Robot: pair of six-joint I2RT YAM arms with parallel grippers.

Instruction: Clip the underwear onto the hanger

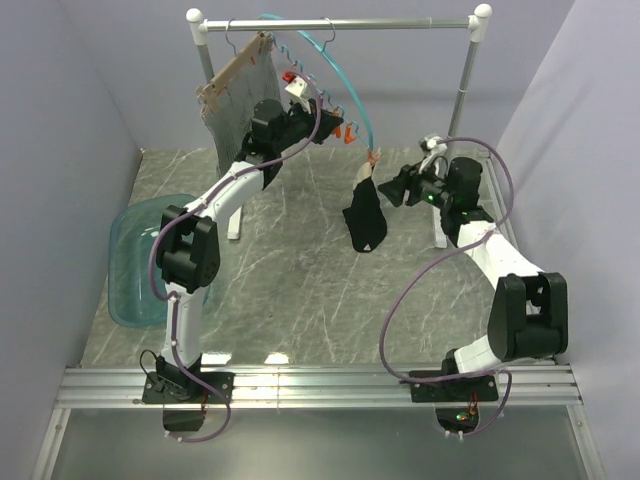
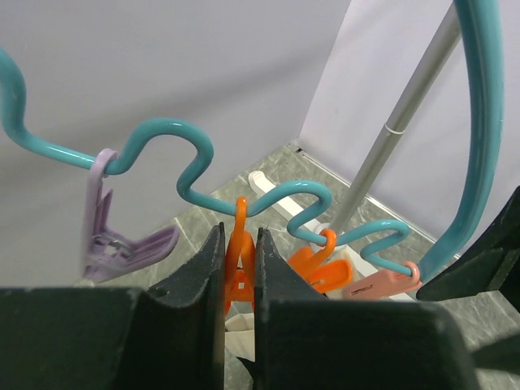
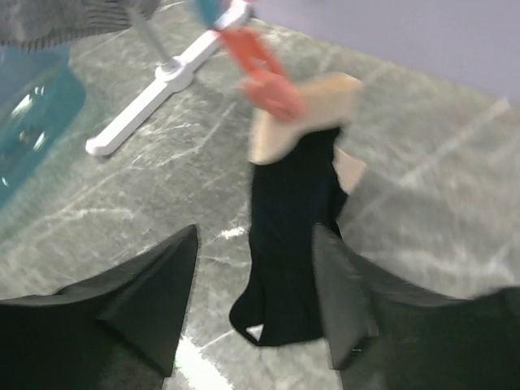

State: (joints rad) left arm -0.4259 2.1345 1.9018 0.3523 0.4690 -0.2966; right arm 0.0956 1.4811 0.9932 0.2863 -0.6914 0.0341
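Pale walls close round a grey marbled table, with a metal rail across the back. The underwear is off the table. It hangs in the air towards the right of the middle, its pale waistband pinched at the top by a reddish clip at the low end of the hanger. Its long axis runs straight up and down, waistband uppermost and leg openings pointing at the table. Only one part of the band looks gripped, and the rest folds loosely beside the clip.

The teal hoop sweeps up from that clip to its hook on the rail. Along its wavy bar the left gripper is pinched tight on an orange clip, with a purple clip to one side. The right gripper sits just beside the garment with its fingers spread, and nothing appears to be held between them.

The clipping itself looks done or nearly so. What remains is probably to come away cleanly. The right arm would do well to back off level, fingers wide, so they do not catch the hanging cloth. The left should keep the hoop steady until then, since a swing could tug the band out of its single clip. A blue tub lies well apart at the left.
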